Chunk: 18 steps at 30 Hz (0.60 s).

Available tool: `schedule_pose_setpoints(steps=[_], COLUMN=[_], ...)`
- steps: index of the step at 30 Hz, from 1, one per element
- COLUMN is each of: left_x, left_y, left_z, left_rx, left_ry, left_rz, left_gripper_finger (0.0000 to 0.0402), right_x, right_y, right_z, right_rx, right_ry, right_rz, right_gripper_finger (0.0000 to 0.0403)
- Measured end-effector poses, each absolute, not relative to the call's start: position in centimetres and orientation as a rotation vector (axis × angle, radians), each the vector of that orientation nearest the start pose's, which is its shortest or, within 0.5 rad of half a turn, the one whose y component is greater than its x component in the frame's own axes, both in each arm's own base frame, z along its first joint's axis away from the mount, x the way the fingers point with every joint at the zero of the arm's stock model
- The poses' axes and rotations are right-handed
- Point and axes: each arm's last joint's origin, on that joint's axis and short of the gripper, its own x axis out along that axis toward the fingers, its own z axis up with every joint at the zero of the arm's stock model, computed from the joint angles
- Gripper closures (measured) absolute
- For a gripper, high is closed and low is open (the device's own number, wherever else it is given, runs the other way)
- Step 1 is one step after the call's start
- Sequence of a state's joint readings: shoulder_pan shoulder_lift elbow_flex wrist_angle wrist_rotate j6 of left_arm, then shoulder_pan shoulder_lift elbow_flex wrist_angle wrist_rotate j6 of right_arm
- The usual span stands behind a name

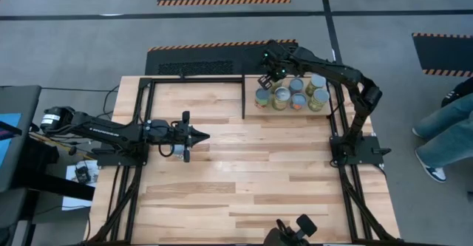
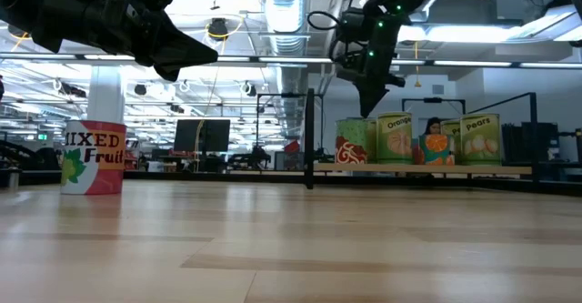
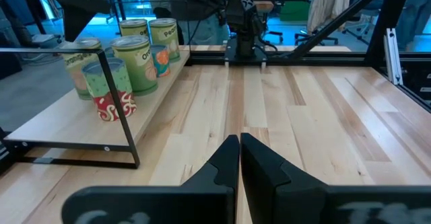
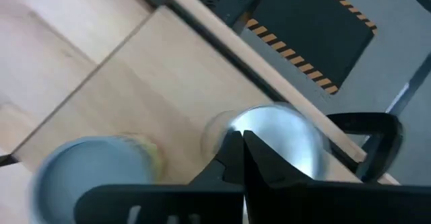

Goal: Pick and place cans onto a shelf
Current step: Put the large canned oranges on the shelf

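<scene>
Planked tabletop (image 1: 244, 172), right end effector (image 1: 269, 72) closed, empty, above cans (image 1: 290, 94) on shelf (image 1: 251, 113).

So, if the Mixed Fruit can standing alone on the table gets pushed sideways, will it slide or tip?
The Mixed Fruit can stands upright and looks squat, so it would probably slide, not tip. It looks rigid. Lying down, its round body could roll.

Just below the dark right gripper (image 1: 270, 74), small cylindrical tins (image 1: 281, 98) show shiny silver and pale blue tops, with green, yellow-green and red-white swirled labels, on a pale plywood shelf panel (image 3: 74, 120) edged in black bars. Behind the gripper lies a black floor mat (image 1: 199, 57) with orange-black striped edging.
</scene>
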<state>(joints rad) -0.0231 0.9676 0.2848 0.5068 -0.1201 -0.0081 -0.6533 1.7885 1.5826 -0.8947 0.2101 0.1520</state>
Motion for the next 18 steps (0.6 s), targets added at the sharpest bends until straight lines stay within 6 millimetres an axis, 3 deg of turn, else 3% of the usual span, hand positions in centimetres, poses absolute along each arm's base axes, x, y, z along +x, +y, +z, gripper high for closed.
schedule_pose_setpoints(steps=[7, 18], left_x=[19.3, 19.3], left_y=[-0.1, -0.1], left_z=[19.6, 19.6], left_rx=[0.002, 0.001], left_ry=[0.176, 0.177], left_rz=[0.098, 0.093], left_gripper_finger=[0.0395, 0.0395], right_x=[28.4, 29.0], right_y=[-23.7, -24.6], right_z=[28.3, 26.4], right_rx=[0.405, 0.416], right_ry=[1.08, 1.134], right_rz=[-0.877, -0.887], right_gripper_finger=[0.0396, 0.0398])
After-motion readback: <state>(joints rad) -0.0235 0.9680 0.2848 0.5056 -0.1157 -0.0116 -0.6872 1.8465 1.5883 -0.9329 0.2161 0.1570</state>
